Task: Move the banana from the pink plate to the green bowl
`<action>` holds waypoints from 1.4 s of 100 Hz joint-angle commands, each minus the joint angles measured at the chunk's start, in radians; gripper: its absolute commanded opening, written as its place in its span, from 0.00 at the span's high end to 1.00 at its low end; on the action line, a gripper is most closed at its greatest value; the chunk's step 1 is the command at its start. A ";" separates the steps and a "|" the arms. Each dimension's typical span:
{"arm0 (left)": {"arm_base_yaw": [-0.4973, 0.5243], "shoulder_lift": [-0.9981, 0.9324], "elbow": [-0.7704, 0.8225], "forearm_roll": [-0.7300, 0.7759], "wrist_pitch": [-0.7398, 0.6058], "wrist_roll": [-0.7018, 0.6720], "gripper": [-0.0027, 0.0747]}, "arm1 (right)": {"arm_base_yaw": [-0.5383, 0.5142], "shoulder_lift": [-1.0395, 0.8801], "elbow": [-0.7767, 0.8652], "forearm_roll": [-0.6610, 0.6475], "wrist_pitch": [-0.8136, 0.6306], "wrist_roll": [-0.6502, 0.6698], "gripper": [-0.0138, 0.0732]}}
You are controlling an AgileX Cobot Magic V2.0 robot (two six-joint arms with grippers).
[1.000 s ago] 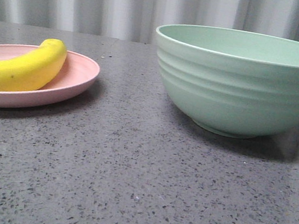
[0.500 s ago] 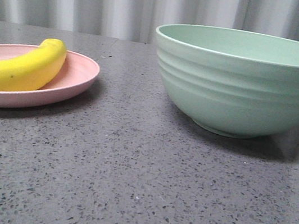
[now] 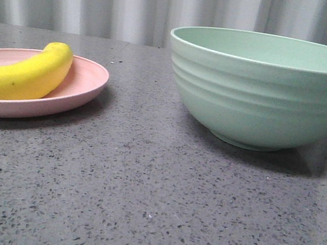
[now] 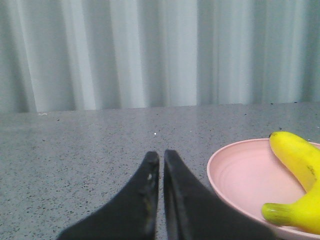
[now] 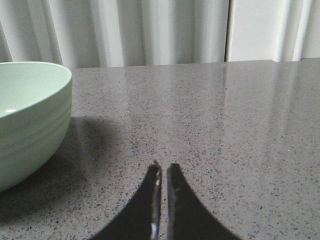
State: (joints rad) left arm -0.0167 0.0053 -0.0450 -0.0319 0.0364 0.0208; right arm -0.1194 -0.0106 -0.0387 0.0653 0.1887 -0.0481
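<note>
The banana (image 3: 24, 76) lies on the pink plate (image 3: 86, 82), well apart from the green bowl (image 3: 267, 95). Both the left end effector (image 4: 161, 159) and the right end effector (image 5: 164, 170) are closed, holding nothing. Glossy and curved, the banana could slip from an off-centre pinch, or the light plate could skid across the table (image 3: 150, 207).

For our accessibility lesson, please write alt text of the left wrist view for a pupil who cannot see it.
A glossy yellow curved banana lies on a shallow pale-pink round plate, which rests on a speckled grey stone-look table. The robot's black left hand is shut and empty beside the plate, touching neither. A pale pleated curtain hangs behind.
</note>
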 commanded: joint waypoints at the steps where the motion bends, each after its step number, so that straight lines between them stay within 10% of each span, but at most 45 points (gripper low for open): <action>1: 0.000 0.021 -0.036 -0.010 -0.072 -0.008 0.99 | -0.005 -0.023 -0.037 0.002 -0.069 -0.005 0.92; 140: 0.000 0.238 -0.279 0.001 0.025 -0.008 0.99 | -0.005 0.218 -0.285 0.002 0.078 -0.019 0.92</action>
State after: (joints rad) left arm -0.0167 0.1853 -0.2565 -0.0301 0.1345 0.0208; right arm -0.1194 0.1482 -0.2559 0.0653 0.3112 -0.0569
